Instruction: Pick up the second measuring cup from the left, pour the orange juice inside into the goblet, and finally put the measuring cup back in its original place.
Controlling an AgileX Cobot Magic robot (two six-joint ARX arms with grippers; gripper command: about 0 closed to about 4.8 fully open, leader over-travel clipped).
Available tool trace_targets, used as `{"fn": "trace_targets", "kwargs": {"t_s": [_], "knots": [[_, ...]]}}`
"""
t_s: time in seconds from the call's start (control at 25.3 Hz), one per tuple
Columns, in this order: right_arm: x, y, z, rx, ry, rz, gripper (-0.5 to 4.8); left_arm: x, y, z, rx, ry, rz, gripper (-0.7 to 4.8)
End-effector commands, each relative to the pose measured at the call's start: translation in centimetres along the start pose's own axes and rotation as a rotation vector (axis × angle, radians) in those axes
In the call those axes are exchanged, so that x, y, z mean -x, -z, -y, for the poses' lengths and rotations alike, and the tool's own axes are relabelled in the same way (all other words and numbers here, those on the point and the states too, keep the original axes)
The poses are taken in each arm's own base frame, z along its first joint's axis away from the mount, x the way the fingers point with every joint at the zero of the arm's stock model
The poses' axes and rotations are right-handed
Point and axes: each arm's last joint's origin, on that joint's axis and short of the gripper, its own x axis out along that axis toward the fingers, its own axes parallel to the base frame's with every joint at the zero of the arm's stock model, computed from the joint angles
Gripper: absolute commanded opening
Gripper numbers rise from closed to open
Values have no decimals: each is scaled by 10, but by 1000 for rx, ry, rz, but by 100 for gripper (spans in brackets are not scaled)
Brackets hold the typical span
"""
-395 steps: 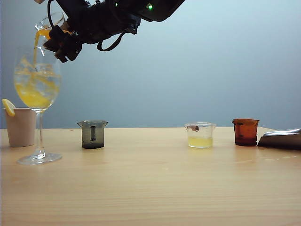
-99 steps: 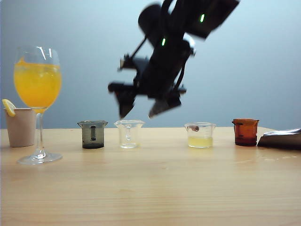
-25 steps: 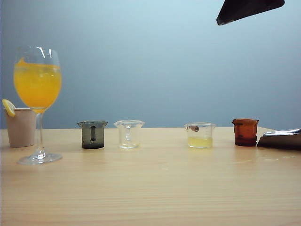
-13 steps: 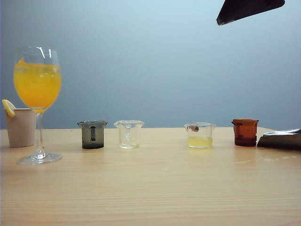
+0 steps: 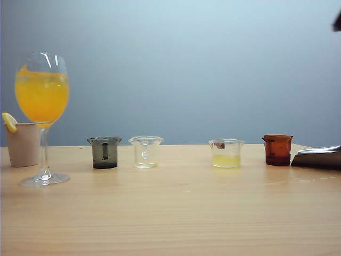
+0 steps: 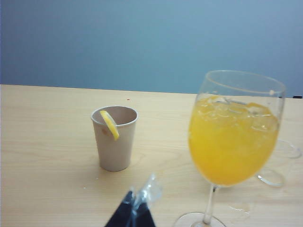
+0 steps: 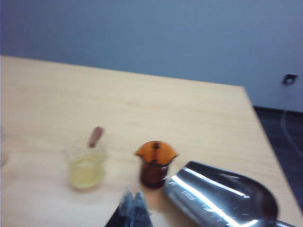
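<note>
On the surface [image 5: 176, 213], the second measuring cup [image 5: 145, 152] stands empty and upright between the smoky grey cup [image 5: 104, 152] on its left and the pale yellow cup [image 5: 226, 153] well to its right, while the goblet [image 5: 42, 114] at far left holds the orange juice [image 5: 42, 97]. Light, smooth, probably slippery and fragile, the cup is best gripped across its straight wall under the flared rim. The left hand [image 6: 134, 213] waits pinched together on nothing near the goblet, and the right hand [image 7: 133, 208], likewise closed and empty, is still moving, high and to the right of the amber cup [image 7: 155, 163].
</note>
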Motion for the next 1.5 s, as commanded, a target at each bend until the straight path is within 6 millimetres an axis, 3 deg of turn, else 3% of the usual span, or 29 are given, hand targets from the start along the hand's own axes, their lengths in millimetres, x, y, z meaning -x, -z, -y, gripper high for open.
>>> {"fn": "trace_targets", "kwargs": {"t_s": [0.04, 0.2, 0.36, 0.47, 0.71, 1.5], "knots": [[11, 14, 11, -26, 45, 79, -5, 0, -3, 0, -5, 3, 16, -2], [34, 46, 20, -35, 12, 175, -5, 0, -3, 0, -5, 3, 16, -2], [49, 62, 30, -29, 74, 286, -5, 0, -3, 0, -6, 1, 15, -2], [47, 74, 37, -21, 152, 280, -5, 0, -3, 0, -5, 1, 16, -2], [42, 94, 38, -24, 142, 163, -5, 0, -2, 0, -5, 0, 12, -2], [42, 96, 38, -24, 140, 144, -5, 0, -2, 0, -5, 0, 9, -2]]}}
